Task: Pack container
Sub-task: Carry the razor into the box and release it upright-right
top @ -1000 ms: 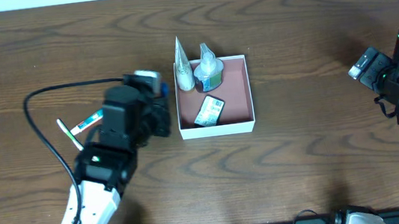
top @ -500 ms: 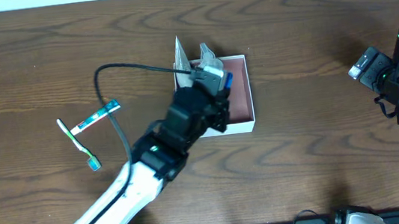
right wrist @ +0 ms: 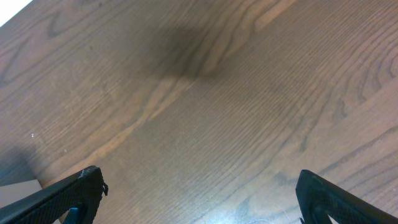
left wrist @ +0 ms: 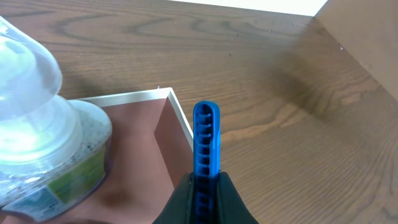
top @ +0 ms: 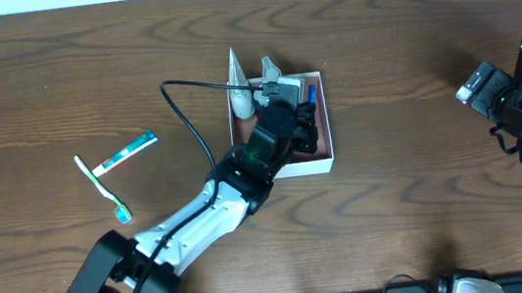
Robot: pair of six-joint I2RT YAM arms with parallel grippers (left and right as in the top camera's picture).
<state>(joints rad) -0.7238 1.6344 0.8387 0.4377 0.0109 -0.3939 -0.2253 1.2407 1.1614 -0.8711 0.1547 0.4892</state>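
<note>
The container (top: 329, 134) is a shallow white box with a reddish-brown inside, at the table's middle. It also shows in the left wrist view (left wrist: 138, 96). My left gripper (top: 307, 97) hangs over the box's far right corner, shut on a narrow blue ribbed plastic item (left wrist: 206, 140) that stands upright between the jaws (left wrist: 205, 194). A clear jar with a green label (left wrist: 46, 146) stands inside the box at the middle of its far side. A white tube (top: 237, 78) leans at the box's far left corner. My right gripper (right wrist: 199, 199) is open and empty over bare wood at the far right (top: 508, 104).
A toothbrush (top: 101, 187) and a toothpaste tube (top: 126, 153) lie on the table left of the box. My left arm and its black cable (top: 190, 125) reach across the box's left side.
My left arm has swung right from beside the box's left wall to over the box's far right corner, carrying the blue item. The right arm has not moved.
</note>
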